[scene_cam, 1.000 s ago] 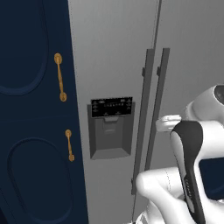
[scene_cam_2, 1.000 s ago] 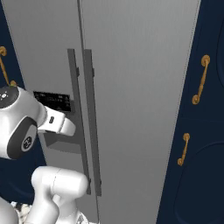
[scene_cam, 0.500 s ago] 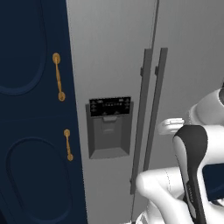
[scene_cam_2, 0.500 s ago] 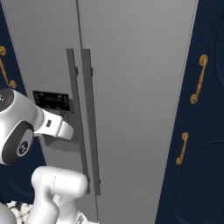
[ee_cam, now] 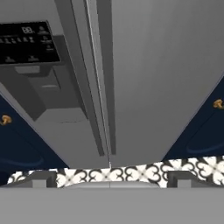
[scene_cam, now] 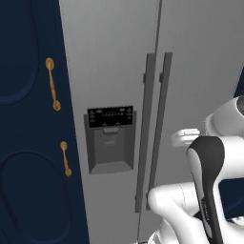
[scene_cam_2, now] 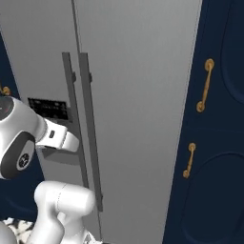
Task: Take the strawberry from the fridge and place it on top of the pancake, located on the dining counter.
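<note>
Facing the fridge (ee_cam: 157, 65) with gripper (ee_cam: 109, 179) spread wide, empty, low before the door seam. Twin handles (ee_cam: 94, 87) side by side straight ahead, doors shut; dispenser (scene_cam: 110, 138) on left door. Navy cabinets (scene_cam_2: 214, 143) flanking, gold pulls (scene_cam_2: 206, 86). Strawberry presumably inside, unseen. Risk: pinching both handles at once, or slipping off a thin bar, leaving door unopened; elbow close to door, likely to bump.

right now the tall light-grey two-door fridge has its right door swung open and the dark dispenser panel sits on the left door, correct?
Not quite: both doors of the tall light-grey two-door fridge are shut, its long grey vertical handles side by side at the seam, as the right base view shows. The dark dispenser panel does sit on the left door.
</note>
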Tool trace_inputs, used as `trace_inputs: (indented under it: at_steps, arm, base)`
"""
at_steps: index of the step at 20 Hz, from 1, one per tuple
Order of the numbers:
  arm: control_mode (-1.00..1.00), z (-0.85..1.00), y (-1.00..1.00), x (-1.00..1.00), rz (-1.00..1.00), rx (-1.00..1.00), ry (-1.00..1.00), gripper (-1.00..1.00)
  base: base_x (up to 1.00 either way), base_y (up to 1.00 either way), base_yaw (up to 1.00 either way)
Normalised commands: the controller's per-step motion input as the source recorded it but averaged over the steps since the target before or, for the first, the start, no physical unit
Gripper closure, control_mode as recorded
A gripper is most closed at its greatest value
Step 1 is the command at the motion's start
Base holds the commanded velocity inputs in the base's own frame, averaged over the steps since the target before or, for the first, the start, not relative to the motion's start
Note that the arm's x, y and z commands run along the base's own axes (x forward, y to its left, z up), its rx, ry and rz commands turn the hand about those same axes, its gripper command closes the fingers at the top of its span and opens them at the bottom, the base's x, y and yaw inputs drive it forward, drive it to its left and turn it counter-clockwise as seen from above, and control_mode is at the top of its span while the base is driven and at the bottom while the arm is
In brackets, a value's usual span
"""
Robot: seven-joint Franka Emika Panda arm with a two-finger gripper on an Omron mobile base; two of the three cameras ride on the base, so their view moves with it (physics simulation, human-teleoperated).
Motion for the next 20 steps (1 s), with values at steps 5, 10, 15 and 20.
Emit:
trace_inputs:
  at_steps: [5,10,15,20]
  arm:
    - [1.0,0.0,0.0,0.0,0.0,0.0,0.0,-1.0]
    - [1.0,0.0,0.0,0.0,0.0,0.0,0.0,-1.0]
    - [1.0,0.0,0.0,0.0,0.0,0.0,0.0,-1.0]
    - [-1.0,0.0,0.01,0.11,0.0,0.0,0.01,-1.0]
  base:
    - [-0.2,-0.13,0.0]
    - [-0.62,0.19,0.0]
    - [-0.74,0.15,0.0]
    - [-0.12,0.16,0.0]
